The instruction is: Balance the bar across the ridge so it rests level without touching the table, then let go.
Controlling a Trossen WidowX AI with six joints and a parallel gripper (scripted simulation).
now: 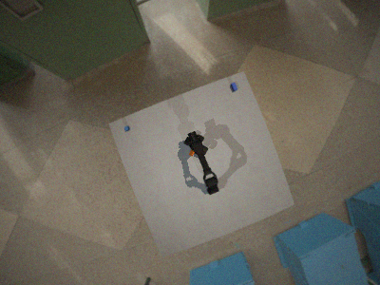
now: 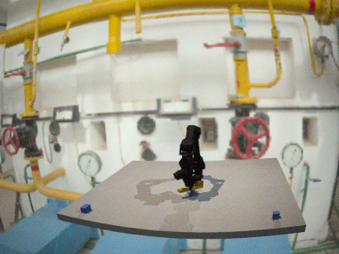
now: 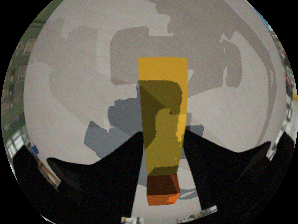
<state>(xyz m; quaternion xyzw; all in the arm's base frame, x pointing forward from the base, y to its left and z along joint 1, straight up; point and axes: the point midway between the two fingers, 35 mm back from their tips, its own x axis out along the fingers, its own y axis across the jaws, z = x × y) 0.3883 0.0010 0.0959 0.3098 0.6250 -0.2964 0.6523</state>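
The yellow bar (image 3: pixel 163 68) (image 2: pixel 183 190) runs lengthwise between the fingers in the wrist view. An orange block (image 3: pixel 162 199) (image 2: pixel 199 184) (image 1: pixel 192 153) is at its near end in that view. My gripper (image 3: pixel 162 135) (image 2: pixel 191 185) is closed on the bar, a finger against each side with no gaps. The bar is low over the middle of the table; its level and whether it touches the table cannot be told exactly. The ridge cannot be made out; the bar and gripper hide the place under them.
The pale square table (image 1: pixel 161 218) (image 2: pixel 127 220) carries a blue block (image 1: pixel 234 86) (image 2: pixel 86 208) near one corner and a smaller blue block (image 1: pixel 126 128) (image 2: pixel 276 215) near another. Both are far from the arm. Arm shadows lie around the bar.
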